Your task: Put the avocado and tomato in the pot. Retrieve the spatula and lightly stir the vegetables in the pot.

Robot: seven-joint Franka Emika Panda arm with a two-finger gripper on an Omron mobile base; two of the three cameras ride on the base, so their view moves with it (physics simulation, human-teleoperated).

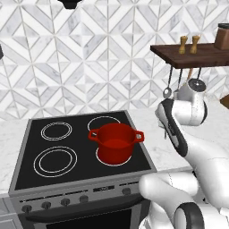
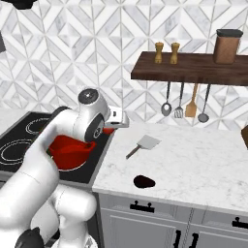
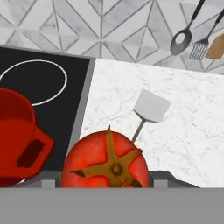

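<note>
Gripping one tomato [image 3: 105, 161], the end effector [image 3: 105, 177] hovers beside one pot [image 1: 115, 142]; one spatula [image 2: 143, 145], one avocado [image 2: 144, 182].

We see the pot [image 1: 115, 143] on the stove's [image 1: 27, 147] front-right burner, near its rt edge. Rt of the stove, on the counter [image 2: 203, 164]: spatula [image 2: 143, 145] mid-depth near the counter's left edge, avocado [image 2: 144, 182] by the front edge. Tomato [image 3: 105, 161] betw the gripper [image 3: 105, 181] tips, above the stove's rt edge.
</note>
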